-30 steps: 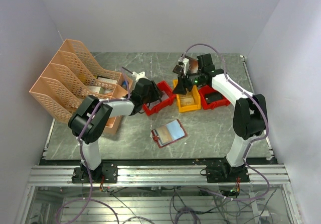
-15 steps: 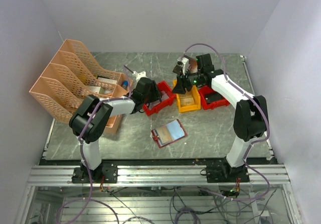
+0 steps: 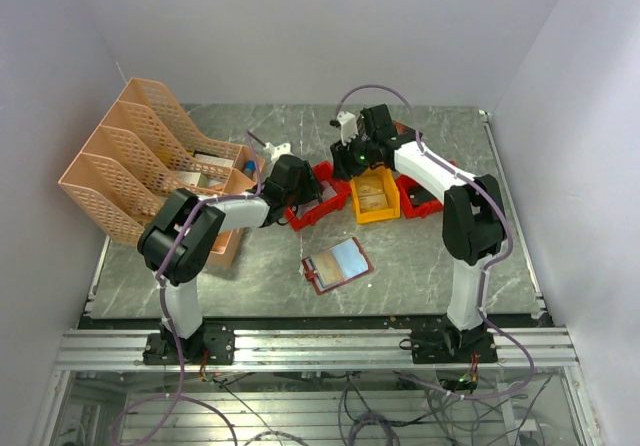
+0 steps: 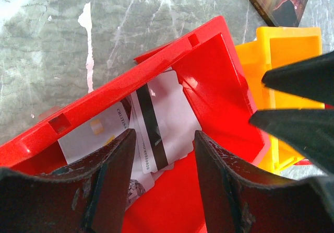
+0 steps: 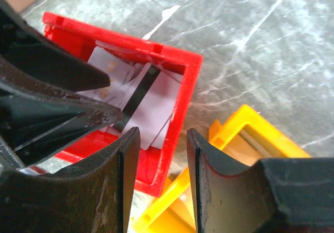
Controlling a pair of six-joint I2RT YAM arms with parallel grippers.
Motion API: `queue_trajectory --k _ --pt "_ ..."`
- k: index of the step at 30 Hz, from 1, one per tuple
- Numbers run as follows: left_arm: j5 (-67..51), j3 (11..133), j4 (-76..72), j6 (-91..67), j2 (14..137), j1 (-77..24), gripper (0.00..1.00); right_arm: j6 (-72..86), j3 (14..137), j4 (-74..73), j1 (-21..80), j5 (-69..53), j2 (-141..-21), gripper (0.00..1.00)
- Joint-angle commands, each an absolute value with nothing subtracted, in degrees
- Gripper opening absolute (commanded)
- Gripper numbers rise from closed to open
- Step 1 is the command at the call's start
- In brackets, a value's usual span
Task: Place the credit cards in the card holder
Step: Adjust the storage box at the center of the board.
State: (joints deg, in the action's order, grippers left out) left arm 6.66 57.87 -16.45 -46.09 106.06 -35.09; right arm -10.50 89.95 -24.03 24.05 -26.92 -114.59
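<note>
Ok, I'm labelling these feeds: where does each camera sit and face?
Top external: high behind the robot, looking down on the grey marbled table; left arm and right arm show.
Left wrist: looks down past the left gripper into the red plastic bin of pale cards.
Right wrist: looks past the right gripper into that bin.
Shared: both wrist views show the black-striped card.

Seen from above: red bin (image 4: 125, 81) crowded, with left end effector (image 4: 163, 144) over it from 9 o'clock and right end effector (image 5: 162, 136) from 1 o'clock, tips close together above the credit cards (image 4: 159, 119). Bin walls ring the cards; yellow bin (image 4: 248, 60) just beside at 3 o'clock. Open desk (image 3: 400, 266) at 6 o'clock, around card holder (image 3: 337, 264). File rack (image 3: 140, 156) blocks 9 o'clock.
</note>
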Motion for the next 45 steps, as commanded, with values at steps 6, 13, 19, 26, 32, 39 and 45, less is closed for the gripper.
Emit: queue_trajectory --k 6,13,19,26,32,39,45 --pt "9.8 57.9 -15.1 -46.5 105.1 -35.5 0.6 -11.3 93.9 -25.7 24.5 -22.4 -118.7 0.43" --pt "9.6 59.7 -12.6 -46.5 106.7 -35.6 0.61 -11.2 93.6 -26.5 24.9 -23.9 -119.6 0.4" --pt "7.8 62.0 -10.3 -46.5 108.7 -36.2 0.61 -9.7 92.3 -26.4 25.1 -27.4 -119.0 0.33" --pt "4.8 63.4 -10.4 -48.0 110.4 -36.4 0.6 -6.9 89.8 -24.5 25.1 -31.5 -117.4 0.28" --pt "1.7 61.1 -17.1 -50.5 107.7 -36.5 0.53 -5.5 87.6 -22.9 25.1 -33.5 -116.0 0.26" --pt "0.0 58.5 -22.7 -52.6 104.1 -36.7 0.45 -5.0 86.5 -21.8 25.0 -34.1 -114.2 0.25" --pt "6.6 57.8 -17.3 -48.6 98.7 -38.1 0.44 -6.5 86.1 -22.2 24.9 -35.2 -113.8 0.24"
